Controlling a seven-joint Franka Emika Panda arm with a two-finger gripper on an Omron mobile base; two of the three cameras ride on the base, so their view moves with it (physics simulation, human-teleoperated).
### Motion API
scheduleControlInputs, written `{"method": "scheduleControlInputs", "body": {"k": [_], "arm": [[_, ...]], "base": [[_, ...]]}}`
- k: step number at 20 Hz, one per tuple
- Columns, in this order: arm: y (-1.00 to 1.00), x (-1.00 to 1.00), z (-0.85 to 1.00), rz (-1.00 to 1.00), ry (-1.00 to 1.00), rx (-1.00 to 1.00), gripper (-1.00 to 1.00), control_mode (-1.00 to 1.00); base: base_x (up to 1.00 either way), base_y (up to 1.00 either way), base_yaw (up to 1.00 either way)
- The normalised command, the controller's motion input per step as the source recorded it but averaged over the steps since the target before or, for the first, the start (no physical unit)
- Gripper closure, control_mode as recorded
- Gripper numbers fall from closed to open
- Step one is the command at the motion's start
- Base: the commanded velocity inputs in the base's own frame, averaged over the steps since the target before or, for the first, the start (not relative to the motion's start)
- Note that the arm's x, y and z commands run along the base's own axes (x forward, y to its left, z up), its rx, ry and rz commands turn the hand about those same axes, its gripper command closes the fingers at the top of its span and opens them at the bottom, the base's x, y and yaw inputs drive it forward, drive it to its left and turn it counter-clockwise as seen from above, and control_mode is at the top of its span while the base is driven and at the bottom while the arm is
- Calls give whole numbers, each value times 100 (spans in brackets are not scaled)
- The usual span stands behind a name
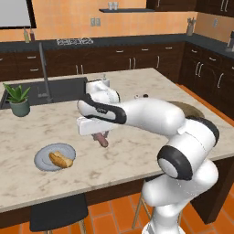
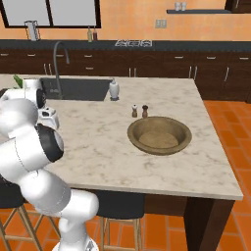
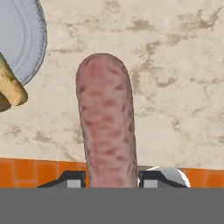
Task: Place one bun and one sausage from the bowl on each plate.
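Claw (image 3: 109, 177) closed on the mottled pinkish-red cylindrical sausage (image 3: 107, 127), gripped at one end, rounded tip free, above the beige marbled worktop (image 1: 137, 151). Oblong golden-brown bun (image 1: 61, 159) lies on the flat pale grey-blue plate (image 1: 43, 157), near the sausage. Wide shallow wood-like bowl (image 2: 160, 135) sits well apart.

Sausage (image 3: 107, 122), pinkish with darker mottling, stands lengthwise up the middle, its lower end clamped between the two dark fingertips (image 3: 72, 179) of the claw (image 3: 111, 180). Left of the sausage, the pale grey-blue plate (image 3: 19, 39) lies on the marbled counter (image 3: 175, 74) with the golden-brown bun (image 3: 11, 87) end on its rim. Orange floor tiles (image 3: 39, 170) run below the counter edge, either side of the sausage.
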Motion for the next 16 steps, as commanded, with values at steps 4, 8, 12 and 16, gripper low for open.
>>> {"method": "scheduleControlInputs", "body": {"k": [4, 8, 12, 16], "arm": [[97, -10, -19, 27, 4, -1, 100, -100], [78, -1, -35, 28, 2, 0, 100, -100], [39, 44, -27, 14, 19, 0, 100, -100], [13, 53, -22, 17, 21, 0, 100, -100]], "base": [[0, 0, 0], [0, 0, 0], [0, 0, 0], [0, 0, 0]]}}
